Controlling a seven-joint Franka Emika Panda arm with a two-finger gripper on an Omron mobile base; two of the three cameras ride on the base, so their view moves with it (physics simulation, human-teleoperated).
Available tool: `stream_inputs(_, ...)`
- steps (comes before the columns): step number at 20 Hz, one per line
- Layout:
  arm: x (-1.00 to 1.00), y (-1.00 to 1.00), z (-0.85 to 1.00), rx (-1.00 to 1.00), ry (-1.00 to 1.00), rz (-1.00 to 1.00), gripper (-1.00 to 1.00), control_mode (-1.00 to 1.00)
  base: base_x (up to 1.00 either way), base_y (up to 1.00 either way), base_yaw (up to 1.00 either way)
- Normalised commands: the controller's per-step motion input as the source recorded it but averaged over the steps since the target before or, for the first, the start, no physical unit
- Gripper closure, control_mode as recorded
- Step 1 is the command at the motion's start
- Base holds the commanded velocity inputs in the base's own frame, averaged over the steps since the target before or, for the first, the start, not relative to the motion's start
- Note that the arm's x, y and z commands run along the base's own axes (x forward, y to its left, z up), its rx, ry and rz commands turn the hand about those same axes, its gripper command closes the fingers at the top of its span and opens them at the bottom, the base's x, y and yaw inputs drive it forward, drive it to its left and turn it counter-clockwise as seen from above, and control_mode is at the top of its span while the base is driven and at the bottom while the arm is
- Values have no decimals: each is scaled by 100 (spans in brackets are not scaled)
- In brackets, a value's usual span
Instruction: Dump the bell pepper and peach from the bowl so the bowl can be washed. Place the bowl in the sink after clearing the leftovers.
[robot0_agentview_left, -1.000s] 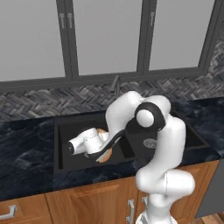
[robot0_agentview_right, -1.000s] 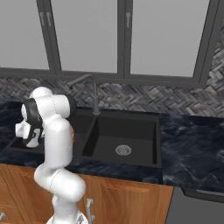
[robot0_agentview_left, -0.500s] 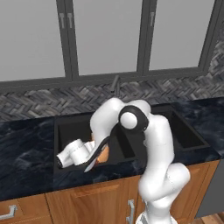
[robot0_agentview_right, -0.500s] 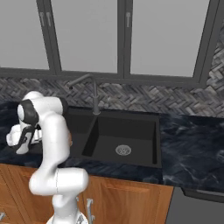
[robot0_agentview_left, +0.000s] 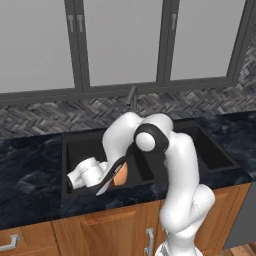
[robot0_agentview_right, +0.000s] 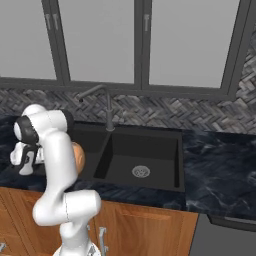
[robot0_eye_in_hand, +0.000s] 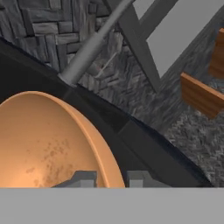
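the gripper (robot0_eye_in_hand: 110, 177) pinched the rim of the tipped, seemingly emptied bowl (robot0_eye_in_hand: 48, 144) above the sink (robot0_agentview_left: 85, 147), its placement there not yet done.

- Black marbled stone countertop (robot0_agentview_right: 220, 165), with a broad stretch at 3 o'clock in the right base view and another at 9 o'clock in the left base view.
- Grey herringbone tile backsplash (robot0_agentview_left: 45, 117), a band running across behind the counter.
- Tall frosted window panes in dark grey frames (robot0_agentview_right: 102, 40), filling the 12 o'clock area above the backsplash.
- Brown wooden cabinet fronts (robot0_agentview_left: 95, 232) at 6 o'clock below the counter, with silvery handles (robot0_agentview_left: 148, 241).
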Motion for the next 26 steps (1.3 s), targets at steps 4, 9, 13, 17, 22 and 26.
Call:
stream_inputs(4, -26, -49, 67, 21, -12, -8, 100, -100, 0, 0, 0)
stream_inputs(9, -43, -39, 94, 24, -25, -7, 100, -100, 0, 0, 0)
stream_inputs(13, -59, -34, 98, 22, -31, -5, 100, -100, 0, 0, 0)
stream_inputs(17, -14, -81, 94, 38, -12, -11, 100, -100, 0, 0, 0)
stream_inputs(22, -1, -100, 55, 49, 2, -2, 100, -100, 0, 0, 0)
stream_inputs(26, 0, -100, 34, 36, 9, 4, 100, -100, 0, 0, 0)
